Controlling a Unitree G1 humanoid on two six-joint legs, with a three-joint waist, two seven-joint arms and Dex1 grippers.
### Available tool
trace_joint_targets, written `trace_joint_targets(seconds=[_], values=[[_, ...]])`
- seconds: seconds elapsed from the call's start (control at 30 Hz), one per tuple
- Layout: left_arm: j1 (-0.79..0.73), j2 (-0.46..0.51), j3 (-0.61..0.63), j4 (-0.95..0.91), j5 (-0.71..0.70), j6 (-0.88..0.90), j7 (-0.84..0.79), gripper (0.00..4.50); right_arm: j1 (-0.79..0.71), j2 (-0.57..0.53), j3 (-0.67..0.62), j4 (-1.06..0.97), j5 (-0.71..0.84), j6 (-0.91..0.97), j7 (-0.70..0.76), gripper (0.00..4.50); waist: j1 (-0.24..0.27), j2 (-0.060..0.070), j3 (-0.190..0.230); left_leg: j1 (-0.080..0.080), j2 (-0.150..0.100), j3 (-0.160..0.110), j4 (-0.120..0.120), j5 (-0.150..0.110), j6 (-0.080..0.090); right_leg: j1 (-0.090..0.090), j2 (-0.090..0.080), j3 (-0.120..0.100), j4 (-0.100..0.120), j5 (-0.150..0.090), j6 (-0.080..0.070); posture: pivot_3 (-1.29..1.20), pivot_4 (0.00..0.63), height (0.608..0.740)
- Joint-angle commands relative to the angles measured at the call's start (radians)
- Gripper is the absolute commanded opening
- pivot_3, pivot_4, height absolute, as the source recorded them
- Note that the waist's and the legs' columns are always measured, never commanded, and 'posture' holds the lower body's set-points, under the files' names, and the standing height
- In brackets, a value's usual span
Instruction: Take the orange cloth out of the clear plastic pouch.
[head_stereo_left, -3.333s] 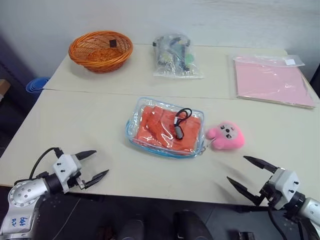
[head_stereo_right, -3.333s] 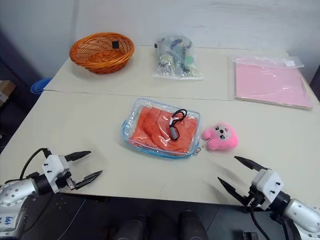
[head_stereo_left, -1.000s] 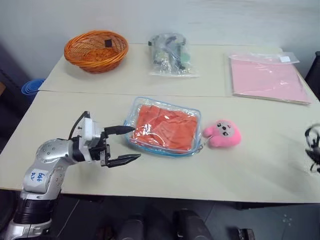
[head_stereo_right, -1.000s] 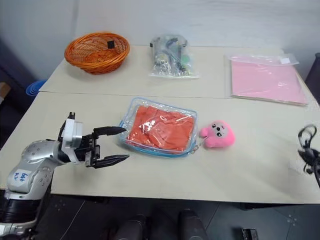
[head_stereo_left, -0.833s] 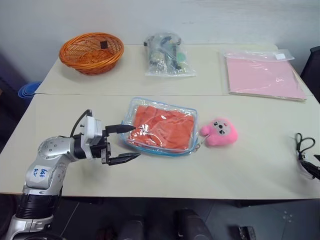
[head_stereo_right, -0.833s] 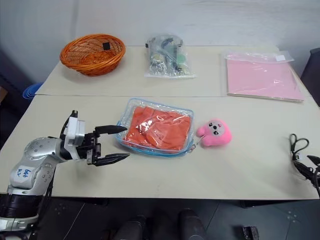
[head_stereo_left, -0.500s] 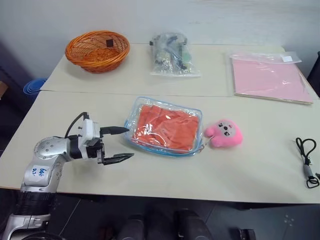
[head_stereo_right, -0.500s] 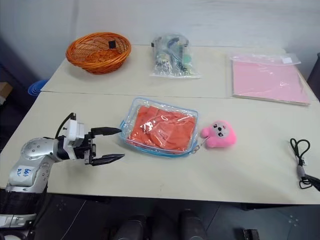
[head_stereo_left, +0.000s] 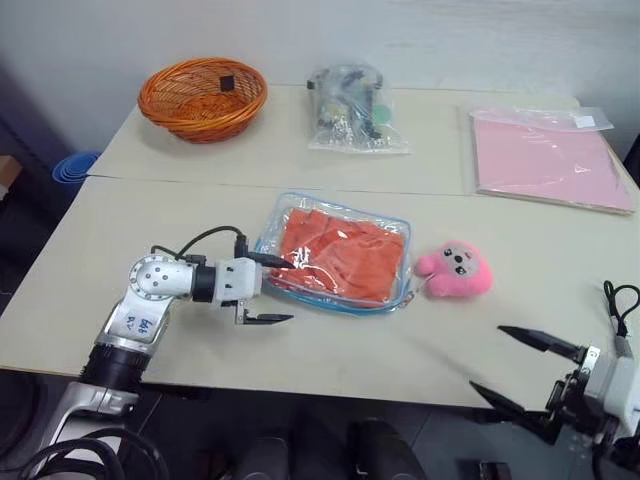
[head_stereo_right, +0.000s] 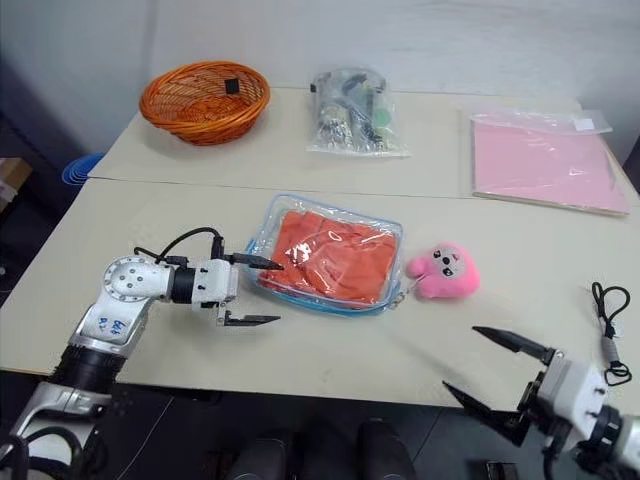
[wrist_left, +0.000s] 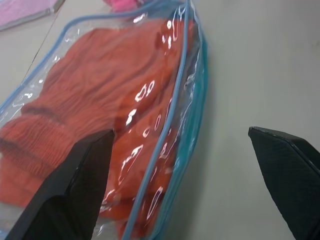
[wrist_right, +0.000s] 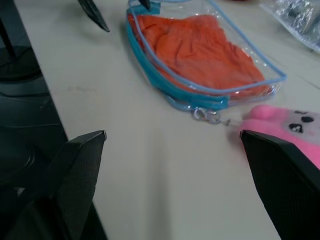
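Bench (head_stereo_left: 150, 230), pale, 2 joined tops, carrying everything below; flat clear sleeve with pink sheet (head_stereo_left: 548, 158) at far right; wicker basket (head_stereo_left: 203, 98) at far left; clear plastic pouch (head_stereo_left: 335, 253) mid-bench, blue zipper edging, lying flat; orange cloth (head_stereo_left: 340, 255) wholly inside the pouch, wrinkled, not yet drawn out; clear bag of small items (head_stereo_left: 352, 108) at back centre; left tool (head_stereo_left: 270, 290) spread wide, upper finger tip at the pouch's near-left corner, lower finger over bare bench just beside it, having advanced from a short way off within the last second; right tool (head_stereo_right: 500, 370) also spread wide, holding nothing, back over the near right edge; pink plush toy (head_stereo_left: 455, 270) just right of the pouch; black cord (head_stereo_right: 606, 335), set down on the right bench edge, no longer atop the pouch; judgement: the pouch now lies unobstructed, ready for pinning and opening
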Motion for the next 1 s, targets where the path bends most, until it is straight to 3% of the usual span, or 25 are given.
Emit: trace_joint_targets(seconds=[0.03, 0.1, 0.2, 0.3, 0.6, 0.73, 1.0], values=[[-0.067, 0.043, 0.02, 0.122, -0.006, -0.115, -0.069, 4.5, 0.028, 0.011, -0.015, 0.009, -0.012, -0.076, 0.002, 4.48, -0.005, -0.001, 0.0, 0.0, 0.0, 0.0, 0.0, -0.001, 0.001, 0.0, 0.0, 0.0, 0.0, 0.0, 0.0, 0.0, 0.15, 0.74], [-0.096, 0.044, -0.007, 0.185, -0.017, -0.144, -0.141, 4.5, 0.034, 0.01, -0.016, 0.037, -0.013, -0.091, -0.002, 4.48, -0.005, -0.001, 0.0, 0.001, 0.0, 0.001, 0.0, -0.001, 0.002, 0.0, 0.0, 0.001, 0.0, 0.0, 0.0, 0.0, 0.15, 0.74], [-0.149, -0.001, -0.038, 0.274, 0.037, -0.172, -0.116, 4.5, 0.031, 0.003, -0.011, 0.062, -0.016, -0.11, -0.007, 4.48, -0.002, -0.001, 0.0, 0.001, 0.0, 0.001, 0.0, -0.001, 0.002, 0.001, 0.0, 0.001, 0.001, 0.0, 0.0, 0.0, 0.15, 0.74], [-0.168, -0.047, -0.05, 0.319, 0.076, -0.183, -0.055, 3.92, 0.033, 0.004, 0.003, 0.052, -0.014, -0.112, -0.017, 4.5, 0.002, -0.001, 0.0, 0.0, 0.0, 0.001, 0.002, -0.001, 0.002, 0.0, 0.0, 0.0, 0.001, 0.0, 0.0, 0.0, 0.15, 0.74], [-0.061, -0.104, -0.094, 0.209, 0.123, -0.176, 0.04, 1.28, 0.091, 0.038, 0.042, 0.003, -0.03, -0.129, -0.075, 4.5, -0.001, -0.001, 0.0, 0.001, 0.0, 0.001, 0.001, -0.001, 0.003, 0.0, 0.0, 0.001, 0.002, 0.0, 0.0, 0.0, 0.15, 0.74], [-0.001, -0.179, -0.141, 0.027, 0.104, -0.031, 0.06, 0.12, 0.101, 0.044, 0.051, -0.006, -0.03, -0.133, -0.1, 4.5, 0.011, 0.0, -0.001, 0.001, 0.0, 0.001, 0.002, -0.001, 0.003, 0.002, -0.001, 0.001, 0.002, 0.0, 0.0, 0.0, 0.15, 0.74], [0.085, -0.26, -0.207, -0.203, 0.119, 0.162, 0.119, 0.03, 0.152, 0.042, 0.047, -0.024, -0.022, -0.139, -0.115, 4.5, 0.022, 0.0, -0.001, 0.001, 0.0, 0.001, 0.002, -0.001, 0.001, 0.001, -0.001, 0.002, 0.002, 0.0, 0.0, 0.0, 0.15, 0.74]])
